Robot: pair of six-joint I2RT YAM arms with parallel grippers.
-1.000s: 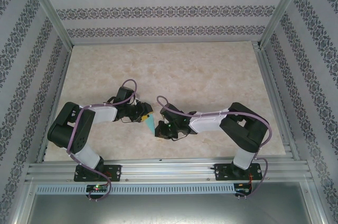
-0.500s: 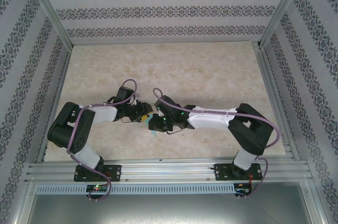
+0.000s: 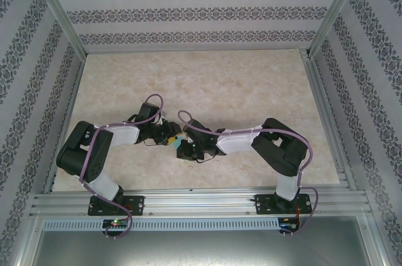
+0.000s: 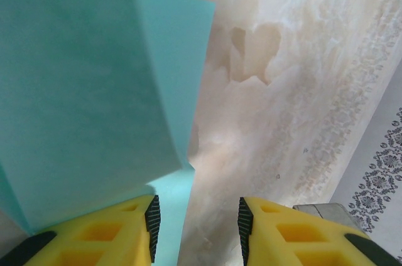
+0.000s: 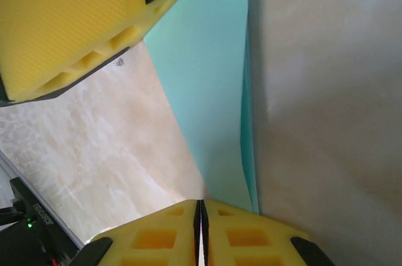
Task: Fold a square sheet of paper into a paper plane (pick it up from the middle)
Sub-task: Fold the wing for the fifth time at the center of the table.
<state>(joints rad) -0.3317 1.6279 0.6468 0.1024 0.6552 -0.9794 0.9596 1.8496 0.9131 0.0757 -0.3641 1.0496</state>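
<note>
With 2 arms bent in toward mid-table. For the left arm (image 3: 94, 153): elbow thrown out to the left near the side wall, forearm running right and slightly away from its base. For the right arm (image 3: 279, 150): elbow raised above its base, white forearm stretched left and low across the table. Wrists almost meeting just left of centre, toward the near edge.

Around them: patterned wallpaper walls (image 3: 188, 12) on 3 sides, a beige marbled table (image 3: 220, 84), an aluminium frame rail (image 3: 201, 198) along the near edge, purple cables (image 3: 154, 98) looping over both wrists.

On the left gripper (image 4: 198, 208): yellow fingers standing apart at a middling width, bare table seen through the gap, gripping nothing. Turquoise paper sheet (image 4: 81, 90) folded into overlapping layers, lying over and ahead of the finger at picture-left, 1 sliver reaching down into the gap beside that finger's black pad.

On the right gripper (image 5: 201, 203): yellow fingers pressed together, a thin seam between them. Narrow band of the paper tapering down to the tips and touching them, a darker folded edge along its right side; pinched or merely touched, cannot tell. A finger (image 5: 69, 21) of the left gripper hanging just above the paper's upper end in that wrist view. From overhead, a small turquoise patch between the 2 grippers.
</note>
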